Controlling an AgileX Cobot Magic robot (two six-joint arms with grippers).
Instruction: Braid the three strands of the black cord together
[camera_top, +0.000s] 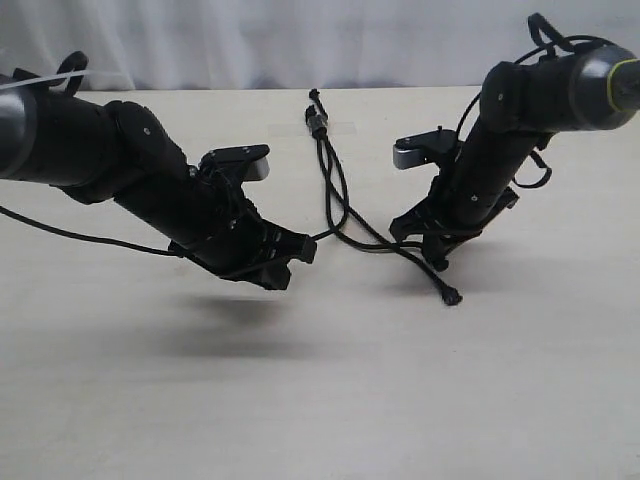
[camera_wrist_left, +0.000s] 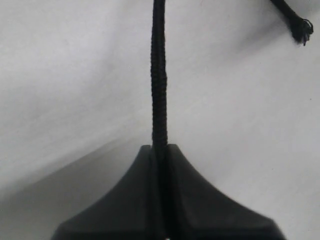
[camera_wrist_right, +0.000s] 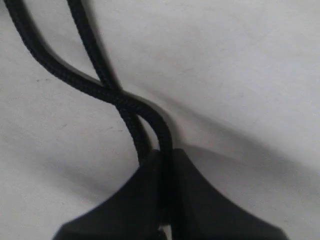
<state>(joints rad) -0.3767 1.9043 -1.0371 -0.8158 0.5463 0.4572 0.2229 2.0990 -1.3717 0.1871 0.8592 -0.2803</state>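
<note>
The black cord lies at mid-table, its three strands joined at a small clamp (camera_top: 318, 122) at the far end. My left gripper (camera_top: 305, 247) is shut on one strand (camera_wrist_left: 159, 85), which runs straight out from between its fingertips (camera_wrist_left: 172, 152). My right gripper (camera_top: 433, 256) is shut on a second strand (camera_wrist_right: 161, 125); just ahead of its jaws that strand crosses over another strand (camera_wrist_right: 85, 35). The third strand (camera_top: 405, 255) lies loose on the table and ends in a frayed knob (camera_top: 452, 297) near the right gripper. A frayed strand end (camera_wrist_left: 301, 27) also shows in the left wrist view.
The table (camera_top: 320, 400) is plain beige with a white backdrop (camera_top: 300, 40) behind it. A strip of clear tape (camera_top: 335, 128) seems to hold the clamp down. Both arms' thicker cables (camera_top: 60, 232) hang beside them.
</note>
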